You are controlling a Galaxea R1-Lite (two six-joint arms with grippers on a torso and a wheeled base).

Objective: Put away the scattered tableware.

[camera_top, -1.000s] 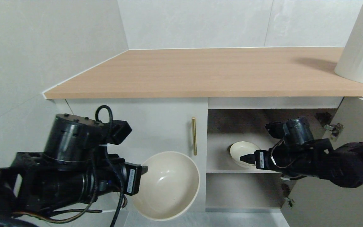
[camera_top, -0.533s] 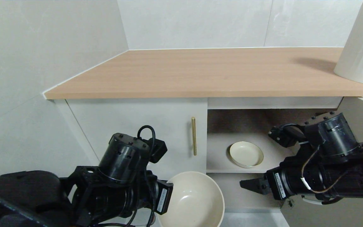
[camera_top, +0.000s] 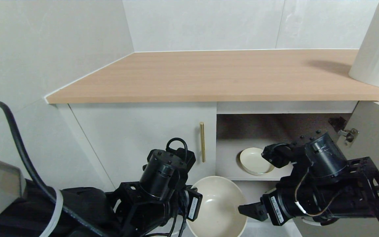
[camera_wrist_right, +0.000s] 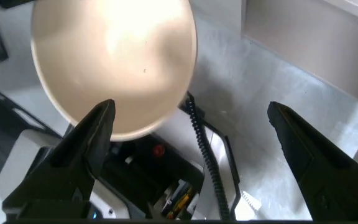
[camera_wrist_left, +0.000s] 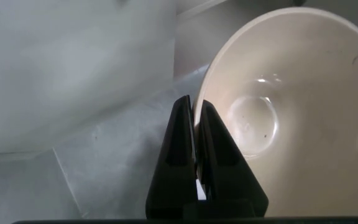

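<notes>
Below the shelf (camera_top: 229, 166) of the open cabinet (camera_top: 308, 108), and toward its closed-door side, the cream bowl (camera_top: 217, 207) is held with its hollow turned up. Its rim is pinched between the pressed-together fingers of the left gripper (camera_wrist_left: 196, 109). A small plate (camera_top: 255, 160) is already lying on the shelf.

The right gripper (camera_wrist_right: 191, 109) is spread and holds nothing. It hangs below the shelf's front edge, close beside the bowl's rim; whether it touches cannot be told.

For the step to be done well, the bowl probably needs to be lifted above the shelf's front edge before it is carried inward. It should also be kept away from the closed door by the brass handle (camera_top: 202, 141). A rim pinch gives little hold, so a slow, level carry is advised. The bowl is best set down beside the plate. The right gripper should close on the bowl's rim first, as it appears to be taking the bowl over from the left.

A second ago the bowl was held farther from the shelf, before the closed door, and it has since been brought lower and nearer the opening. The right gripper, then at the plate on the shelf, has been withdrawn below it. The plate has not moved.
</notes>
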